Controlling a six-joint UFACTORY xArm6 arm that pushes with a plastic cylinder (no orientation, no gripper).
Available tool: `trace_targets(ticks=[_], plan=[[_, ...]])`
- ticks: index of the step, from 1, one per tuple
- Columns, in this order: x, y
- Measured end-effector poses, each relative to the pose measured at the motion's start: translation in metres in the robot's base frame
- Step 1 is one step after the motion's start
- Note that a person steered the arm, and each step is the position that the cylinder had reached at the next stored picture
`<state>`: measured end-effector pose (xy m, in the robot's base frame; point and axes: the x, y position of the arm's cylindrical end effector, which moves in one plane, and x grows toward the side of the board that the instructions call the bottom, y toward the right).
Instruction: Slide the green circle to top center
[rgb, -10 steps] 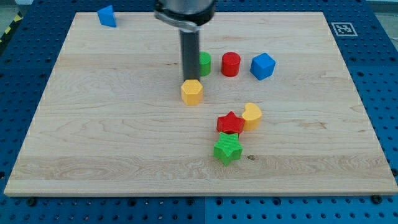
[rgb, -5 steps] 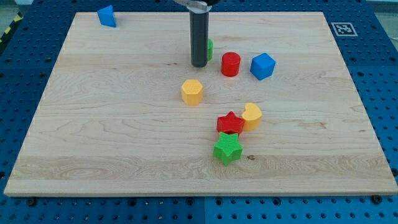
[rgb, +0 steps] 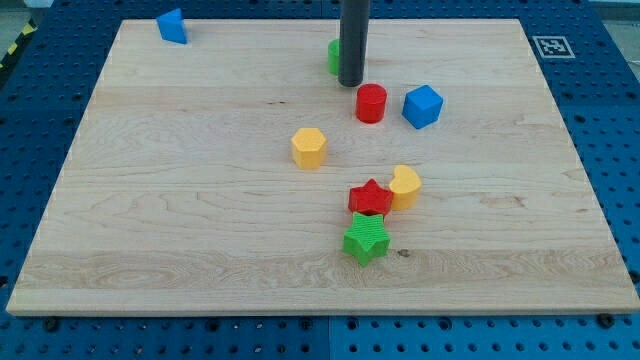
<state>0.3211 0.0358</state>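
Clawless, my tip (rgb: 350, 84) hides the green circle (rgb: 333, 56) at upper centre; off-centre pushing could squirt it leftward.

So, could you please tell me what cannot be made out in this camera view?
- Green circle: mostly hidden behind the rod; only a sliver shows at its left.
- Contact between my tip and the green circle: cannot tell, the rod covers it.
- The rod's upper part: cut off by the view's top.
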Motion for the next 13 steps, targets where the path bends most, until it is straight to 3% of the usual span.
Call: trace_targets(ticks=[8,13], plan=[[-0.063,-0.025],[-0.054,-0.025]])
